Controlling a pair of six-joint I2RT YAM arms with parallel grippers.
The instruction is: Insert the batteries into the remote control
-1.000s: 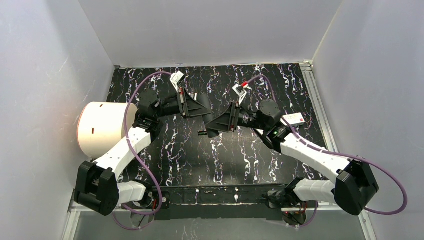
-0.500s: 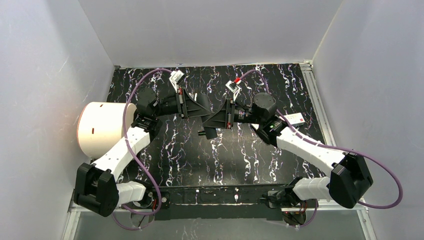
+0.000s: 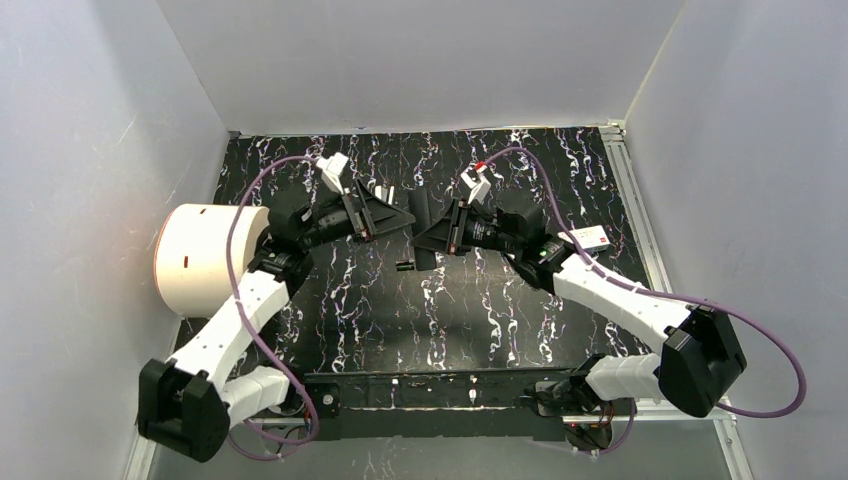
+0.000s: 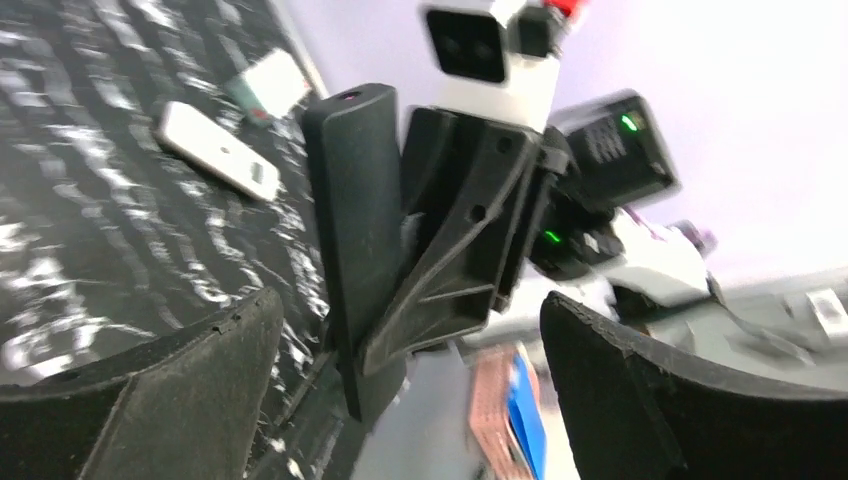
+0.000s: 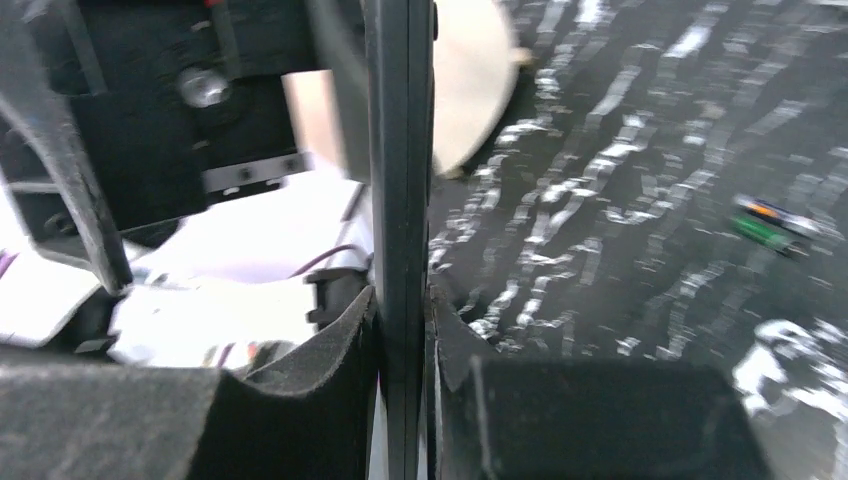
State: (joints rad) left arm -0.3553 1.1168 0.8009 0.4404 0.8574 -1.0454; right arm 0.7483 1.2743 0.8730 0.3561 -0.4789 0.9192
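Since the right gripper [image 5: 400, 312] pinches the black remote control [image 5: 398, 180] edge-on between nearly closed pads and holds it clear of the table [image 3: 500, 310], I read this as presenting it so the other arm can work on it. Left gripper [image 4: 408, 305] faces the remote with jaws fully spread, holding nothing. Batteries [image 5: 768, 224] lie loose on the table below, none loaded that I can see.
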